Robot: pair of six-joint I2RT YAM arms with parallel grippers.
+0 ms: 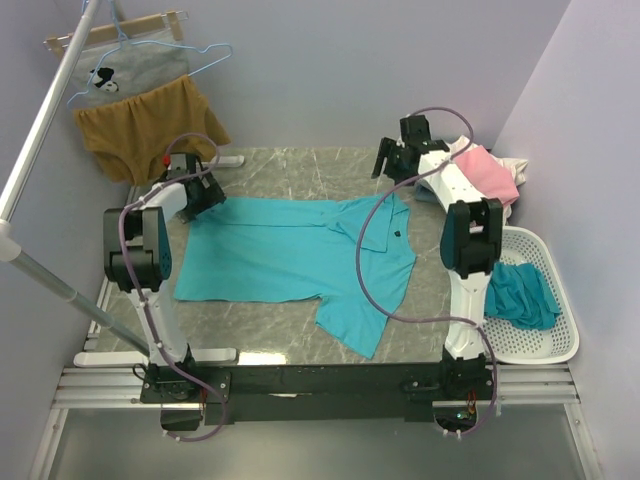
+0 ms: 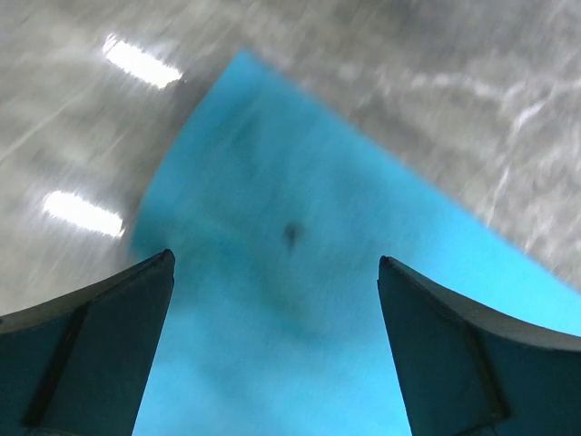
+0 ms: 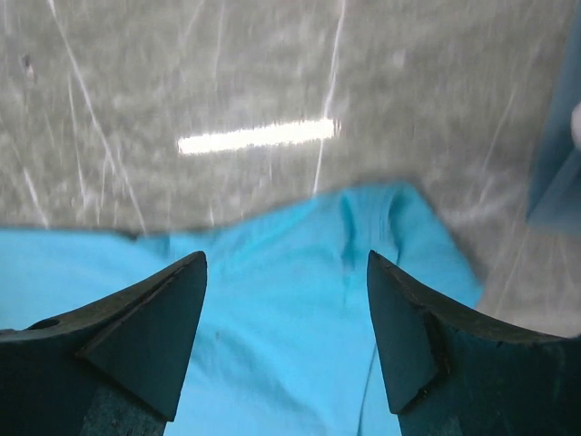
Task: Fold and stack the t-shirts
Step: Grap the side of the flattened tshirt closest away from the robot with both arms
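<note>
Turquoise cloth covers most of the counter (image 1: 250, 325) in the top view. The collared turquoise shirt (image 1: 280, 250) lies flat with its far side folded in, hem to the left and collar (image 1: 385, 225) to the right, with one sleeve (image 1: 355, 320) splayed toward the near edge. The left jaws hang over the far hem corner. The right jaws hang over the far shoulder edge, near the pink shirt (image 1: 490, 170) heaped at the far right. Another teal shirt (image 1: 525, 295) lies in the white basket (image 1: 530, 355). We judge that the step in hand is the next fold: taking the near long edge at both ends and bringing it away from us.

From the left wrist the picture is blurred, but we can see the fingers (image 2: 91, 345) standing as wide as they go with nothing between them. The hem corner (image 2: 241, 64) lies on the counter beyond and below. To do this well, we leave that corner for the near edge and catch both layers of cloth there, so the back panel does not lag behind.

From the right wrist the jaws are also well apart and empty, with the fingers (image 3: 136, 336) framing the shirt's edge and a seam (image 3: 349, 245). The rounded end of the cloth (image 3: 436, 245) lies just to the right. A bluish strip (image 3: 554, 154) at the frame's edge is something we cannot identify. We want the next pinch right on the near edge, level with the left one. Both arms should then lift evenly so the crease runs straight, and the right arm should stay clear of the heap beside it.
</note>
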